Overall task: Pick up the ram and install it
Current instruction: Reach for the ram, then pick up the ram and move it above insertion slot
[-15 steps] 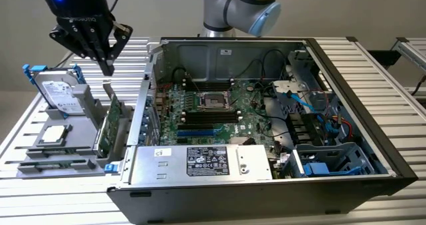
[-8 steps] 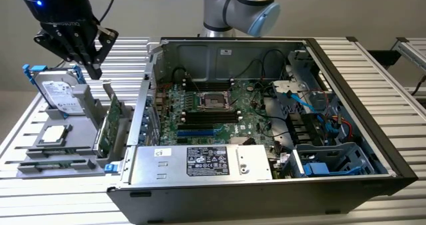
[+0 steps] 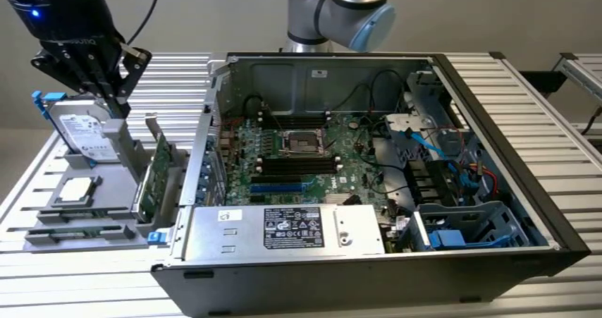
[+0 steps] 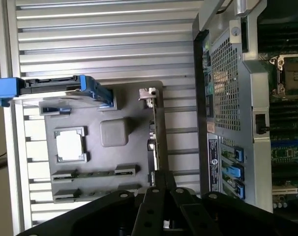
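Over the grey parts tray [image 3: 113,143], the tool [image 3: 115,105] hangs clenched on nothing beside the upright hard drive [image 3: 80,127], while the ram [image 3: 80,231] lies untouched in a slot at the tray's edge and the motherboard's black memory slots [image 3: 299,165] stand bare, leaving pickup and installation undone.

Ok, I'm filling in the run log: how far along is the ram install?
Done: nothing shows as done. The ram lies in the grey tray beside the open case, and the black slots on the motherboard look empty. In hand: nothing; the gripper is shut and empty, above the hard drive in the tray. Left: both the pick-up and the install.
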Tool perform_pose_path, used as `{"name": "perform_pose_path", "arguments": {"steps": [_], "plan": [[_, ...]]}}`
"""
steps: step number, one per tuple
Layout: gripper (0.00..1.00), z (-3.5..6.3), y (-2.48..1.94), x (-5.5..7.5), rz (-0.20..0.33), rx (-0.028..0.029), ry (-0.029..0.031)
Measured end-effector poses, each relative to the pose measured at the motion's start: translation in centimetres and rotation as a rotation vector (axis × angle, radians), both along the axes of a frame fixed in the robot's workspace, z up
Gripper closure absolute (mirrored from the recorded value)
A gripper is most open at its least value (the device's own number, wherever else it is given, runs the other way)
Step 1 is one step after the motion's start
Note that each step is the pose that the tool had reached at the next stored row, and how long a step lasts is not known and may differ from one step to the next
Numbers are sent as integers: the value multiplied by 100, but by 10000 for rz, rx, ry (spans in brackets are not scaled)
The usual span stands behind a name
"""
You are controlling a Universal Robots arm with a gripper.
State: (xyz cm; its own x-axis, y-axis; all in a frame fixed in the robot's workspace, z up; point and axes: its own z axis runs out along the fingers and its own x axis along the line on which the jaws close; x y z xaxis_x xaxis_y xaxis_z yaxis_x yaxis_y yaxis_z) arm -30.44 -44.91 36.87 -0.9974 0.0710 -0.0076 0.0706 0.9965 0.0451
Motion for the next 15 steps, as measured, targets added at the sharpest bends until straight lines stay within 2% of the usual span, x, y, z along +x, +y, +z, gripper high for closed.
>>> {"name": "perform_pose_path", "arguments": {"steps": [8, 15], "plan": [[89, -55, -48, -104, 14, -11, 135], [89, -117, -106, -189, 28, -11, 230]]}}
